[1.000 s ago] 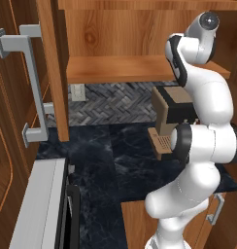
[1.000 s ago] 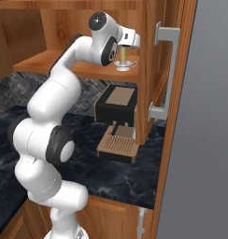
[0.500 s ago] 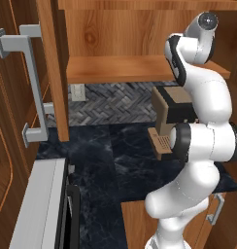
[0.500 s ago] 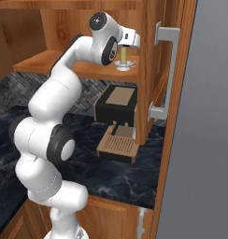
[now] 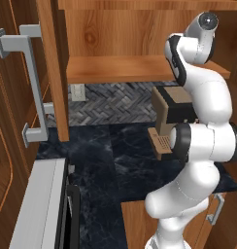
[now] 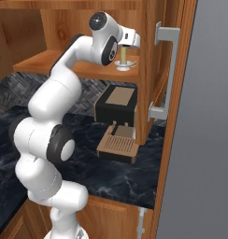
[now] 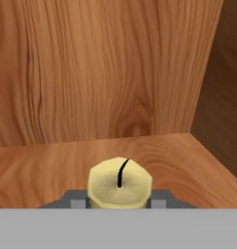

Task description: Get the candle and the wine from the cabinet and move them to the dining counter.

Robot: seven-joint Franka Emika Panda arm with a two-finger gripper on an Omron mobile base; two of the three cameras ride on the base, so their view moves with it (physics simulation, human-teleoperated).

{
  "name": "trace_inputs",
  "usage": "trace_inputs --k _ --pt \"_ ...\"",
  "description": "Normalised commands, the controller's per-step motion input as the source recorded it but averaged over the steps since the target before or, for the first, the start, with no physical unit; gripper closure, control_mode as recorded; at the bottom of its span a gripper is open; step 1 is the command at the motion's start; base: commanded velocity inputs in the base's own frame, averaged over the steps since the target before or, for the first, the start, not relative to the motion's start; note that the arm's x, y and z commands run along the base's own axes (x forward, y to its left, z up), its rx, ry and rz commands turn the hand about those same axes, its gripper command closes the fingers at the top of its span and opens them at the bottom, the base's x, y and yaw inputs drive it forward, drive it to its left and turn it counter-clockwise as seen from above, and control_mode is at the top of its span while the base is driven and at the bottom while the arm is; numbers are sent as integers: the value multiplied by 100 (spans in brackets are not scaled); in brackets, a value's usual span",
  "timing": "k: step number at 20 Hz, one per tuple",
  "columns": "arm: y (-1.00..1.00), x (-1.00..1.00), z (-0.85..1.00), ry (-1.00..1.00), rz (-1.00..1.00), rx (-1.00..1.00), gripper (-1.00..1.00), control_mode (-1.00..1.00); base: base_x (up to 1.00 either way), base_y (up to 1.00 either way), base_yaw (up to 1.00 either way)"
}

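Grabbing candle [image 7: 120, 187] first: gripper [image 6: 124, 52] clamped on it, we reckon, at right end of cabinet [image 6: 50, 63] shelf. Next we lift clear, back out, head for dining counter.

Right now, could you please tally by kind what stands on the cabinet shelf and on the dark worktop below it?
Candle, on the shelf, between the fingers of the hand: 1
Coffee machine, on the worktop: 1
Total: 2

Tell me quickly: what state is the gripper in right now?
Gripper: shut on the candle, which stands on the cabinet shelf.
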Motion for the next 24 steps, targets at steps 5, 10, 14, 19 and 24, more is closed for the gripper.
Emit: trace_inputs --k 5,10,14,19,24 --pt "5 -28 0 -4 0 0 100 -100 0 0 0" --pt "26 -33 0 -1 0 0 100 -100 0 0 0" --pt "38 -25 0 0 0 0 100 -100 0 0 0" --pt "28 -10 0 0 0 0 100 -100 0 0 0" --pt "2 -1 0 0 0 0 100 -100 0 0 0"
